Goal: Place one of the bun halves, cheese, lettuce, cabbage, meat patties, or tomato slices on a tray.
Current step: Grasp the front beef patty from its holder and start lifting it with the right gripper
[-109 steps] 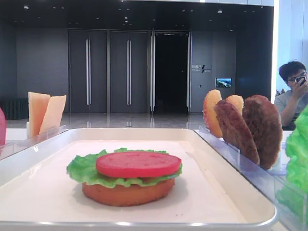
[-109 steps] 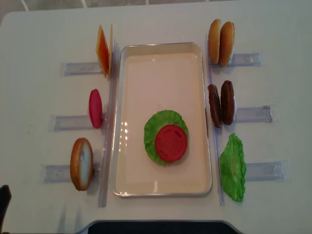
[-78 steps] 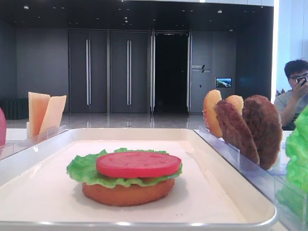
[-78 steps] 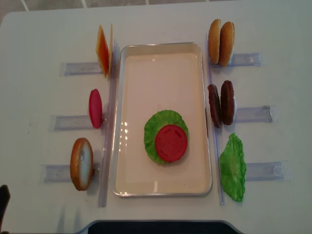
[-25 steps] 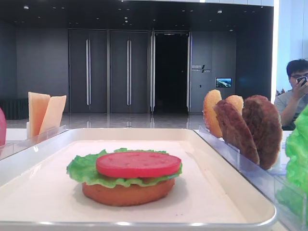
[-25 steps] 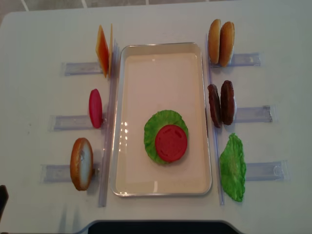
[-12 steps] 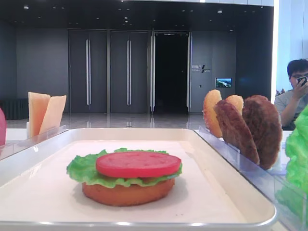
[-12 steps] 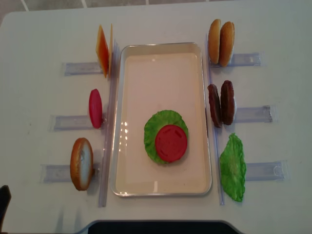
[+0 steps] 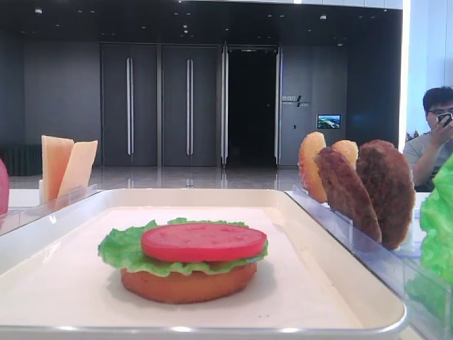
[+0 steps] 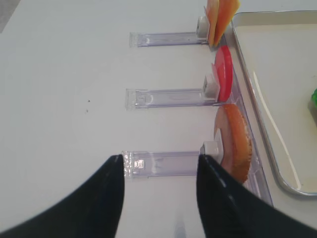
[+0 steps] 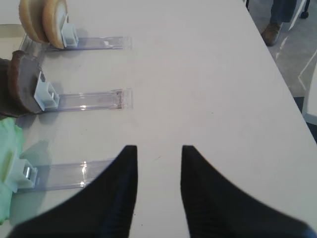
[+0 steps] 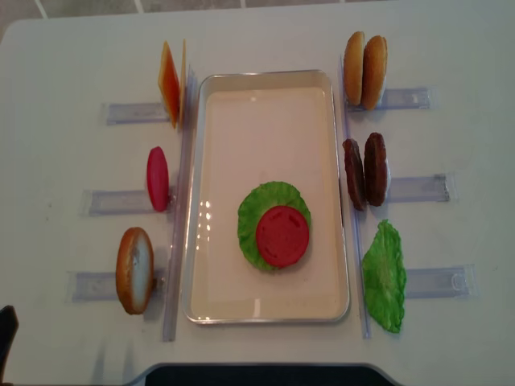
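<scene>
Nothing on the white table point(image 12: 265, 40) had shifted against the earlier overhead frames; only the dark sliver at the lower left corner of that view sat slightly differently. Left gripper point(image 10: 158, 166) hung with its black fingers point(image 10: 106, 198) spread wide apart, holding nothing, straddling the near end of a clear plastic holder point(image 10: 163, 163) without visibly touching it. Right gripper point(image 11: 157, 154) hung over bare table, fingers parted by a narrower gap, empty and touching nothing. Large shallow white rectangular tray point(image 12: 265, 88) lay mid-table; on it, toward the near right, a smooth red tomato slice point(image 12: 282, 236) rested on a ruffled bright green lettuce leaf point(image 12: 259, 211), which sat on a golden-orange bun half point(image 9: 187, 283) seen only in the low front view. Left of the tray stood pale yellow-orange cheese slices point(image 12: 171, 84), a second upright red tomato slice point(image 12: 158, 178) and an upright golden-orange bun half point(image 12: 134, 269). Right of it stood two golden-orange bun halves point(image 12: 364, 70), two dark reddish-brown meat patties point(image 12: 365, 171) and a second green lettuce leaf point(image 12: 385, 276). Both wrist views cut the grippers off above the fingers, and neither gripper body showed in the overhead view. In the right wrist view the patties and lettuce were cropped at the left edge.
</scene>
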Available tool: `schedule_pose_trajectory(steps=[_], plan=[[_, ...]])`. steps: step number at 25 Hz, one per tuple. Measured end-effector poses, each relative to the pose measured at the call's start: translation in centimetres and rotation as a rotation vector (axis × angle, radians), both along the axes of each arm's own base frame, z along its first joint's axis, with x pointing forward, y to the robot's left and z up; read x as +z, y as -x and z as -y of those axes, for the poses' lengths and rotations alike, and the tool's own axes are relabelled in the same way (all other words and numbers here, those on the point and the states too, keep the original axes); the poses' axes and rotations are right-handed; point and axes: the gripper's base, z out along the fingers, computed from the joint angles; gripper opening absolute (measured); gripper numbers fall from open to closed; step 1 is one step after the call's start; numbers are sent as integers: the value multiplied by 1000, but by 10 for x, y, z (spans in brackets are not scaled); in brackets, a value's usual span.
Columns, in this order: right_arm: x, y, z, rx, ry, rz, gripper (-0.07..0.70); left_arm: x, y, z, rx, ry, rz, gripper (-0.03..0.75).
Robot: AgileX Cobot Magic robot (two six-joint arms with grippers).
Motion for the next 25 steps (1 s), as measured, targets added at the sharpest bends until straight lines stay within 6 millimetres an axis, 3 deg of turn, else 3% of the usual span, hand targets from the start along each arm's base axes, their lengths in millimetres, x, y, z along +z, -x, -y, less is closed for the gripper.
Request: schedule_pose_trajectory(steps=[7,12,25], plan=[[2,0,0,6,9,-34,243,0,0,0,0,1,0,359],[11,-16,0,10,13,-134,243,0,0,0,1,0,0,359],[38,-113,0,27,1,-480,270,0,0,0,2,1,0,357]])
